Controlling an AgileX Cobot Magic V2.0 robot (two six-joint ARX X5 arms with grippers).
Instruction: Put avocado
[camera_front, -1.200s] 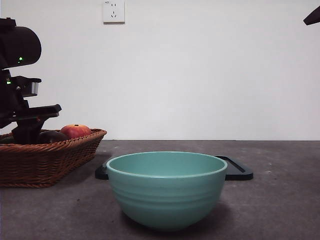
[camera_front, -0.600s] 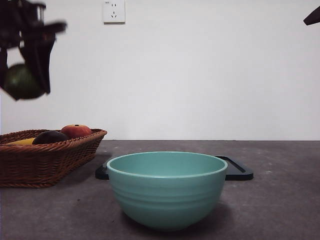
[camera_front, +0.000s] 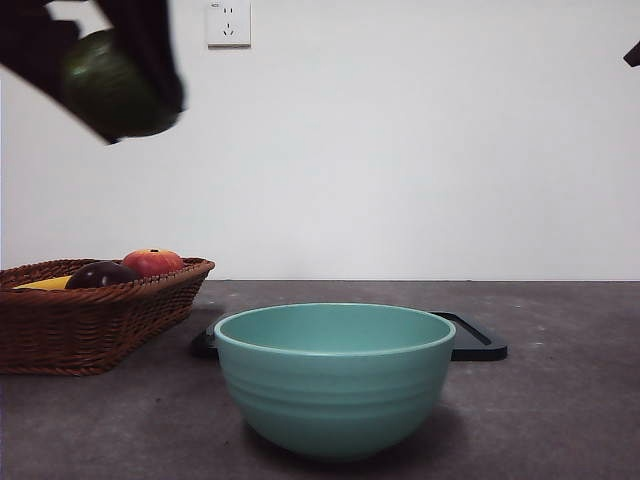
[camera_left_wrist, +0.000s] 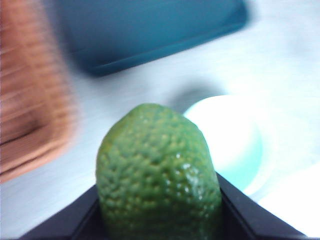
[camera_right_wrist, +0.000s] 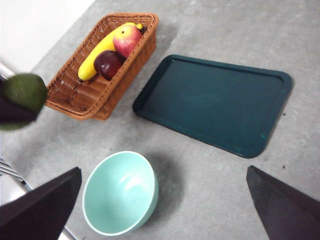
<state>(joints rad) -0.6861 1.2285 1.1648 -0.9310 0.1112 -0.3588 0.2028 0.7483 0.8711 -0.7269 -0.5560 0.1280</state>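
Note:
My left gripper is shut on the avocado, a dull dark-green bumpy fruit, and holds it high in the air at the upper left of the front view, above the basket. In the left wrist view the avocado fills the space between the black jaws, with the bowl below it. The right wrist view shows the avocado beside the basket. My right gripper is open, high above the table, showing only as a black tip.
A mint-green bowl stands at the front centre. A dark tray lies behind it. A wicker basket at the left holds a red-orange apple, a dark maroon fruit and a banana.
The left gripper has lifted the avocado out of the basket, up and then to the right toward the bowl. The right arm has stayed in place.

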